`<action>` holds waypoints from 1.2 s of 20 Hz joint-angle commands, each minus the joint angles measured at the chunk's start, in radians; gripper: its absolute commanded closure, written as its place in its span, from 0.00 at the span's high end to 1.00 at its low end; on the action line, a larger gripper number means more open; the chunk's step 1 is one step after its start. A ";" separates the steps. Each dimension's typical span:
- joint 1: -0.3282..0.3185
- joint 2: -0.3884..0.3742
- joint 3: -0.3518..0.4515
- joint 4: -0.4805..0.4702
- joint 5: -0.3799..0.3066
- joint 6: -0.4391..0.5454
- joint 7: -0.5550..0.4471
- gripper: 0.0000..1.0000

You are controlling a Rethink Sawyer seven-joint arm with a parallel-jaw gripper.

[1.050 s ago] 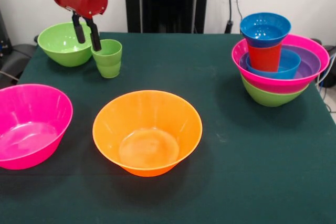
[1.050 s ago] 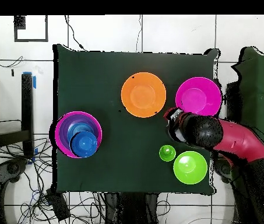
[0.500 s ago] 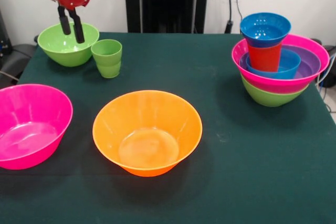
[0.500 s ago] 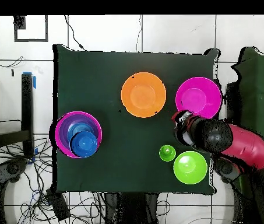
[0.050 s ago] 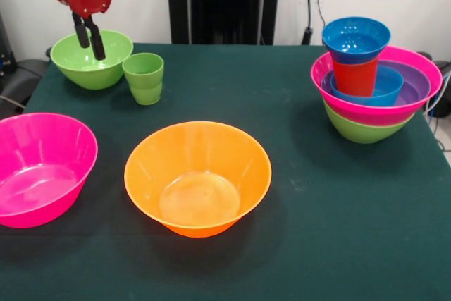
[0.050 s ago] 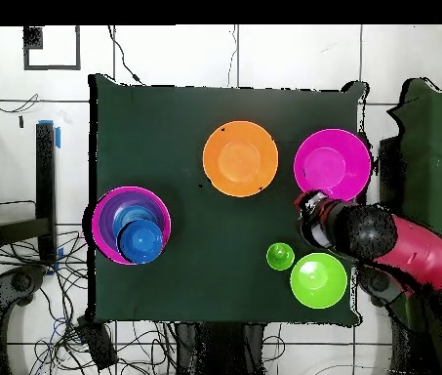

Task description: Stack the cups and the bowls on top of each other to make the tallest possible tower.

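My gripper [image 5: 91, 48] hangs open and empty above the near rim of a green bowl [image 5: 81, 68] at the back left; in the overhead view the gripper [image 6: 305, 219] sits between the pink bowl [image 6: 332, 162] and that green bowl [image 6: 318, 280]. Just right of the bowl, a light green cup [image 5: 144, 77] stands upright and apart from the fingers. The tower [image 5: 373, 107] at the right is a green bowl, a pink one, a purple one and a blue one, then an orange-red cup [image 5: 354, 77] with a small blue bowl [image 5: 356, 39] on top. An orange bowl [image 5: 197, 177] sits at the front centre.
A big pink bowl [image 5: 39, 170] lies at the front left, partly cut by the picture's edge. The dark green tablecloth [image 5: 282, 89] stretches between the green cup and the tower. Cables and a stand lie on the floor around the table [image 6: 68, 312].
The gripper has drawn up and to the left in the front view, away from the green cup and over the green bowl. The cup and bowls have stayed put.
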 commanded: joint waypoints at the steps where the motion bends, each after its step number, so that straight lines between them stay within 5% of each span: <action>1: 0.007 0.095 -0.029 0.044 0.020 -0.007 0.045 1.00; 16: -0.043 0.205 -0.040 0.042 0.020 -0.078 0.050 1.00; 24: -0.074 0.234 -0.045 -0.015 -0.008 -0.021 -0.010 1.00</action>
